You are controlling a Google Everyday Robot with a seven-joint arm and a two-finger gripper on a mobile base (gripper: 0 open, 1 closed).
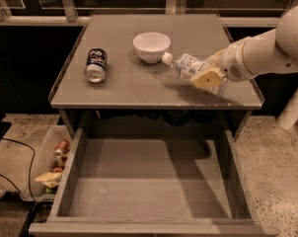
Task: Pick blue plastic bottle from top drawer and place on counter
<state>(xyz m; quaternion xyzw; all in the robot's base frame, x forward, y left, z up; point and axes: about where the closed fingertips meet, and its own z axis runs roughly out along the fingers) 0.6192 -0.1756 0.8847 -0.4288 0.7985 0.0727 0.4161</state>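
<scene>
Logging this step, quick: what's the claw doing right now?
The claw: closed on the blue plastic bottle, holding it tilted over the counter, right of the bowl.

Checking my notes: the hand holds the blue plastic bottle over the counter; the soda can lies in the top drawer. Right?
No: camera view shows the soda can lying on the counter, not in the top drawer. The hand holds the blue plastic bottle above it.
</scene>
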